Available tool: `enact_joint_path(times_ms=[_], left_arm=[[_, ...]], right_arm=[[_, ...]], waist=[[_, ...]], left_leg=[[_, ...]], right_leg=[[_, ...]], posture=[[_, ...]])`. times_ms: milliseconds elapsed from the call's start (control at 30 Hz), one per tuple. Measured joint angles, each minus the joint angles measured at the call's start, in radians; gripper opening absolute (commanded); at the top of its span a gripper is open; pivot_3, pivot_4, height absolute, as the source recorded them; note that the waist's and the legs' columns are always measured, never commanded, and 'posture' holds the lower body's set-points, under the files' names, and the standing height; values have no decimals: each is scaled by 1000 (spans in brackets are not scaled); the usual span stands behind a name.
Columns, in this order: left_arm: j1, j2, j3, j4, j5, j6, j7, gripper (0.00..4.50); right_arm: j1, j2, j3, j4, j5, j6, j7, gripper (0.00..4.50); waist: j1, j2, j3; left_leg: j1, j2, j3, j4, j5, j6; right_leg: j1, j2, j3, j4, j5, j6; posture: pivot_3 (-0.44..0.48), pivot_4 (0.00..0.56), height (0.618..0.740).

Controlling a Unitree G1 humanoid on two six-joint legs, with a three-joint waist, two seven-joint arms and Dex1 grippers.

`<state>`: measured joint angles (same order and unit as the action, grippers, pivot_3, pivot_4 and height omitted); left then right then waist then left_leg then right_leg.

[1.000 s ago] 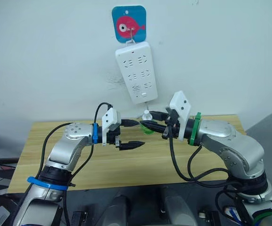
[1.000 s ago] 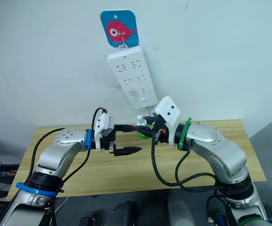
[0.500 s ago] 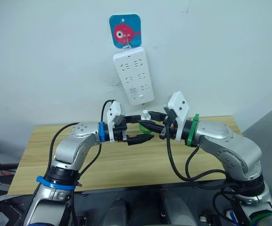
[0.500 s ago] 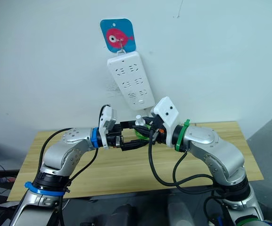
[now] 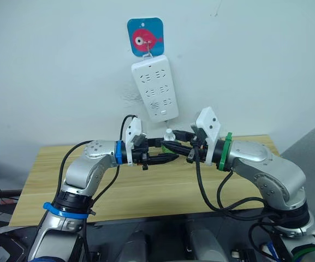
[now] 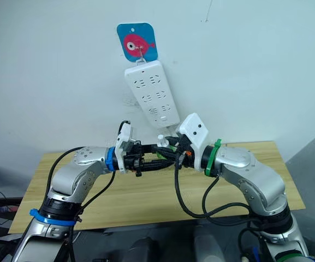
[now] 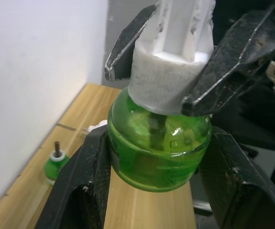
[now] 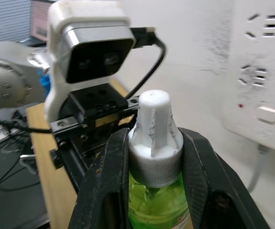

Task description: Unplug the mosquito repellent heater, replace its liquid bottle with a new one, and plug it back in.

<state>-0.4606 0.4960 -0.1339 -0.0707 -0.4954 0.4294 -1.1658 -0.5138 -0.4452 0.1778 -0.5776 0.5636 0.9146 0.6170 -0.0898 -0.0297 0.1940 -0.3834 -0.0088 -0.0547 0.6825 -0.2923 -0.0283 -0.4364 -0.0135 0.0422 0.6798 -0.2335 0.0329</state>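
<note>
White wall is filling the upper part of the left eye view, with a white power strip (image 5: 155, 87) hanging from a blue fish hook plate (image 5: 146, 36) at top centre, above a wooden counter (image 5: 146, 185) crossing the lower middle. At mid-frame the left gripper (image 5: 168, 151) and right gripper (image 5: 171, 148) are meeting over the counter around a green liquid bottle (image 5: 170, 145) with a white cap. A second ago the left gripper was hanging lower and apart from the bottle with its jaws spread wide; half a second ago it was reaching in; now its jaws are narrowing onto the bottle.

Right eye view is showing the same meeting at centre, the bottle sitting just below the strip's lower end.

Left wrist view is showing the left jaws flanking the bottle's green body at the bottom of the frame, touching or nearly so, while the right jaws are clamping the white cap in the upper half. A second green bottle (image 7: 56, 161) is standing on the counter at lower left.

Right wrist view is showing the right jaws holding the white cap at lower centre, with the left arm's wrist camera (image 8: 90, 43) at upper left. The mosquito repellent heater cannot be made out.
</note>
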Motion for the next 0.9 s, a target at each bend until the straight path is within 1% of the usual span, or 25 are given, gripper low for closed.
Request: enact_joint_path(times_ms=[67,100,167,233,267,300,333,367,400,467,500,633,733,800,867,900], left_arm=[[5,12,-20,-1,6,-30,-42,2236],[7,12,-26,0,9,-43,-55,2236],[14,16,-42,0,14,-71,-91,2236],[19,21,-56,1,19,-91,-112,2236],[19,22,-56,1,22,-94,-115,2236],[20,24,-57,2,23,-97,-117,2236],[20,25,-56,3,25,-103,-117,2236],[20,26,-55,3,29,-111,-114,2236],[20,27,-52,4,32,-114,-108,2236],[22,25,-46,5,39,-125,-87,2236],[27,20,-40,4,42,-132,-70,2236],[70,-4,-24,5,52,-133,6,2236],[80,-36,-17,6,66,-136,61,2236],[80,-54,-17,13,83,-154,90,2236],[74,-76,-18,35,108,-177,119,2236],[69,-85,-19,46,123,-186,132,2236]], right_arm=[[-30,-67,12,59,11,-59,144,1116],[-47,-92,23,89,10,-87,208,1116],[-97,-151,62,160,6,-157,351,1116],[-123,-169,88,202,-2,-195,428,1116],[-128,-168,94,214,-4,-201,441,1116],[-133,-164,95,223,-1,-200,447,1466],[-135,-160,94,226,1,-193,448,1853],[-134,-156,93,228,6,-184,449,2092],[-133,-151,93,228,8,-182,447,2436],[-123,-145,89,223,3,-191,427,3210],[-110,-149,78,217,-8,-200,412,3495],[-41,-223,-13,159,-23,-207,377,3535],[55,-256,-112,55,-12,-201,319,3535],[125,-250,-146,-25,-14,-198,253,3535],[173,-204,-153,-95,-29,-184,161,3535],[188,-178,-149,-121,-42,-177,109,3535]], waist=[[0,0,0],[0,0,0],[0,0,0],[0,0,0],[0,0,0],[1,0,0],[1,0,0],[2,0,-1],[3,0,-1],[4,0,-1],[4,0,-1],[8,0,-1],[9,0,-2],[7,0,-3],[2,0,-7],[-1,0,-8]], left_leg=[[1,0,1,0,0,0],[1,0,1,0,0,0],[2,1,1,0,0,0],[1,2,0,0,0,0],[1,2,0,0,0,0],[1,2,0,0,0,0],[1,2,0,0,0,0],[1,2,0,0,0,0],[1,2,0,0,0,0],[1,2,0,0,0,0],[1,1,0,0,0,0],[0,0,0,0,0,0],[0,0,0,0,0,0],[1,1,1,0,0,0],[1,1,1,0,0,0],[2,1,2,0,0,0]], right_leg=[[0,2,0,0,0,0],[1,3,0,0,0,0],[1,5,0,0,0,0],[1,6,0,0,0,0],[1,5,1,0,0,0],[1,5,1,0,0,0],[1,3,1,0,0,0],[1,3,1,0,0,0],[1,2,1,0,0,0],[1,2,1,0,0,0],[1,1,1,0,0,0],[1,-1,0,0,0,0],[1,-1,0,0,0,0],[1,0,1,0,0,0],[1,1,2,1,0,0],[1,1,2,1,0,0]], posture=[[-116,126,740],[-98,120,740],[-91,117,740],[-88,119,740],[-88,119,740],[-88,119,740],[-91,121,740],[-91,121,740],[-98,123,740],[-105,121,740],[-110,121,740],[-131,121,740],[-152,122,740],[-162,124,740],[-162,124,740],[-177,127,740]])
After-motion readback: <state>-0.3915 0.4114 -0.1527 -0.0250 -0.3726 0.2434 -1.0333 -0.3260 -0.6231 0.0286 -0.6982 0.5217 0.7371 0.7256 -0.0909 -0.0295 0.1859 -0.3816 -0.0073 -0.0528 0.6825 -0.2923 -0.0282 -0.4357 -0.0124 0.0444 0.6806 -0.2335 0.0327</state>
